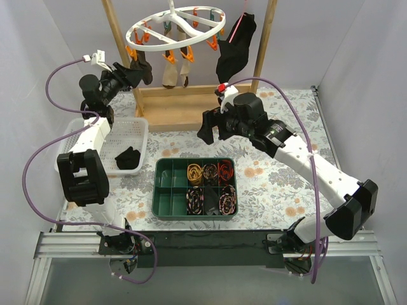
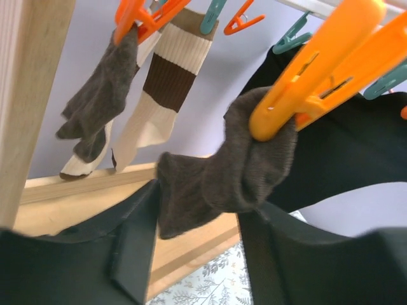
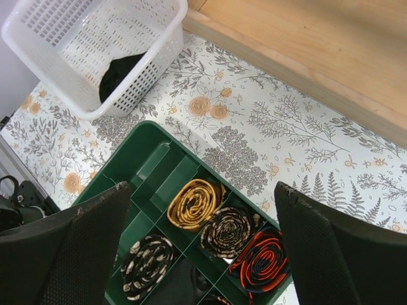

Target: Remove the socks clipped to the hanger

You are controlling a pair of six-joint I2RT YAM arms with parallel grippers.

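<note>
The white ring hanger (image 1: 175, 25) with orange and teal pegs hangs at the back. Dark brown, tan and brown socks (image 1: 170, 73) hang from it. My left gripper (image 1: 135, 73) is raised to its left side, closing on a dark brown sock (image 2: 222, 171). The sock is bunched between the fingers and still pinched by an orange peg (image 2: 311, 76). A grey-brown sock (image 2: 102, 95) and a striped beige sock (image 2: 162, 82) hang behind. My right gripper (image 1: 213, 127) is open and empty over the table, above the tray (image 3: 200, 187).
A black garment with a pink strip (image 1: 235, 51) hangs on the right of the hanger. A white basket (image 1: 137, 127) holds a black sock (image 1: 128, 157). A green divided tray (image 1: 164, 190) holds rolled sock bundles. Wooden frame posts and base (image 1: 178, 105) stand behind.
</note>
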